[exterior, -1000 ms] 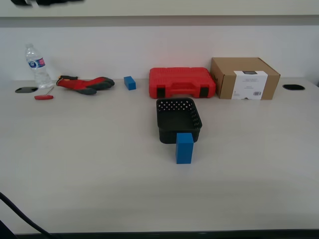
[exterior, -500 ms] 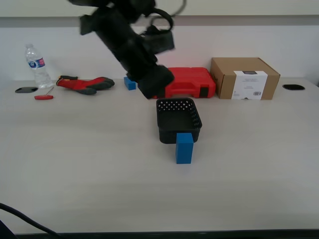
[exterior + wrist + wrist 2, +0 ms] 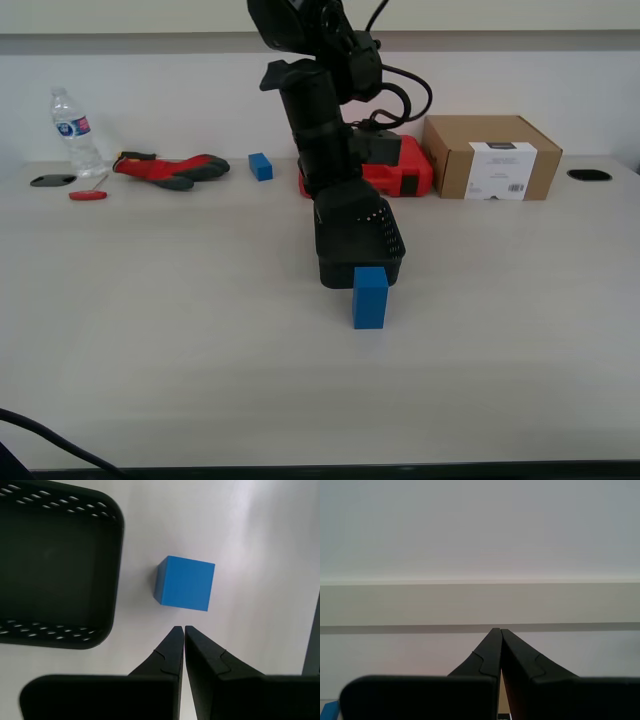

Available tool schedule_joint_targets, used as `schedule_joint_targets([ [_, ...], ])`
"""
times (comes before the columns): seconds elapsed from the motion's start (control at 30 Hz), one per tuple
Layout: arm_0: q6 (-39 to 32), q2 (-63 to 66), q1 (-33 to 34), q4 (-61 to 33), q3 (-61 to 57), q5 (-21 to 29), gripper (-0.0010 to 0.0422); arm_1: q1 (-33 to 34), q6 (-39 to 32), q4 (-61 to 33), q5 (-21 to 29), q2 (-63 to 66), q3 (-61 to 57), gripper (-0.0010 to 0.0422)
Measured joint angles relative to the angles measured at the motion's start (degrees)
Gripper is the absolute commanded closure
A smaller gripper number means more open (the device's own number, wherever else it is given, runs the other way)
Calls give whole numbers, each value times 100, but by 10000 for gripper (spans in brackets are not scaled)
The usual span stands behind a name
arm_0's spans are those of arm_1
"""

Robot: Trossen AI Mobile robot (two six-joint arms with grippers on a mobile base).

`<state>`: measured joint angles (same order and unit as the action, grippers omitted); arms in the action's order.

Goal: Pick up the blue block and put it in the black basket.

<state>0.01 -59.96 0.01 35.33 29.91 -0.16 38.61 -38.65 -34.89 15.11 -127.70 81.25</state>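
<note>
The blue block (image 3: 369, 297) stands upright on the table, a short gap in front of the near wall of the black basket (image 3: 392, 247). In the first wrist view I see the blue block (image 3: 185, 582) from above, beside the black basket (image 3: 114, 570). My first gripper (image 3: 180, 628) is shut and empty, its tips just short of the block and above it. In the exterior view the first arm reaches down over the basket, and its gripper (image 3: 352, 228) is hard to tell from the black basket behind it. My second gripper (image 3: 496, 630) is shut and empty and faces a pale wall.
At the back of the table lie a red tool case (image 3: 408, 165), a cardboard box (image 3: 490, 157), a small blue cube (image 3: 261, 166), red-grey gloves (image 3: 170, 168), a water bottle (image 3: 75, 130) and a red screwdriver (image 3: 88, 195). The near table is bare.
One arm came into the exterior view from the upper left and swung down and right to hang over the basket. The block and basket have not moved.
</note>
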Motion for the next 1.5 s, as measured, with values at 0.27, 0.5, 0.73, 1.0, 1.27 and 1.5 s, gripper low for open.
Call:
schedule_joint_targets([
  [0.27,0,0,0,-4,0,0,413,184,37,31,162,-61,249,277],
  [0.5,0,0,-4,-17,0,2,413,365,238,378,-52,-533,286,47],
  [0.73,0,0,-2,-17,0,2,413,525,494,380,-348,-1316,682,123],
  [1.0,0,0,2,-17,0,2,413,542,398,-11,-131,-1875,1314,420],
  [1.27,0,0,2,-15,0,2,413,551,262,-1556,-234,-1591,2328,413],
  [1.5,0,0,2,-20,0,2,413,387,-323,-1429,-1073,-918,3040,413],
])
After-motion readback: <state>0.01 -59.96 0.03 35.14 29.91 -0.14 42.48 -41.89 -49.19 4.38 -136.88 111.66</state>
